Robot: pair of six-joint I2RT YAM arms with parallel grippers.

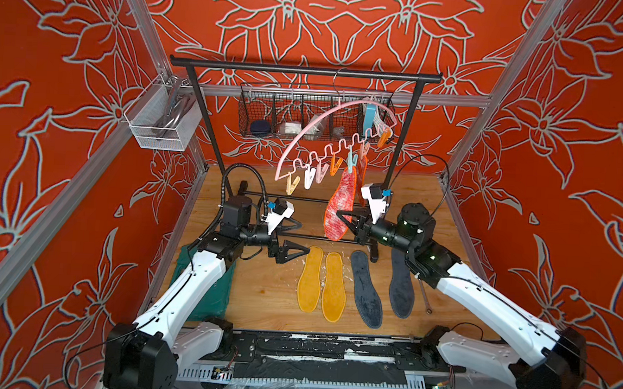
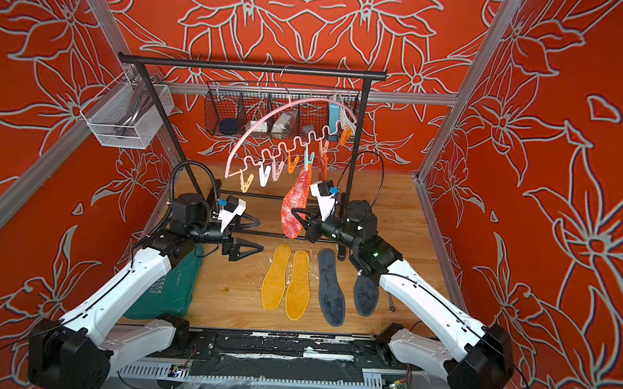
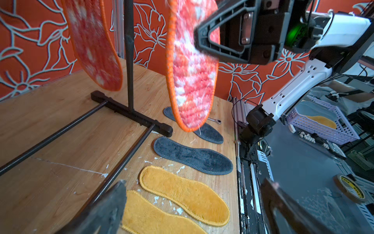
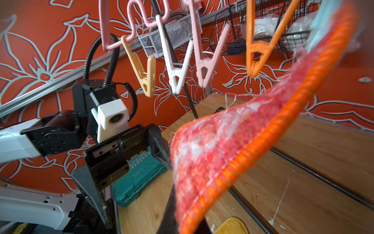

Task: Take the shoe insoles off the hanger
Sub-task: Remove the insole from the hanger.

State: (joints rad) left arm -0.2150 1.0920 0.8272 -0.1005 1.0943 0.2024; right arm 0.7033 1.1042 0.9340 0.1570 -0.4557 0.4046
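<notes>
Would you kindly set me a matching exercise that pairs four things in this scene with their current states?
Things:
1. mustard yellow insoles
2. nearer red-pink insole
3. left pincer
4. right pincer

States:
A. shut on the nearer red-pink insole
B. lying flat on the wooden table
C. open and empty
D. clipped to the pink hanger

Pairs: 1-B, 2-D, 3-C, 4-A.
</notes>
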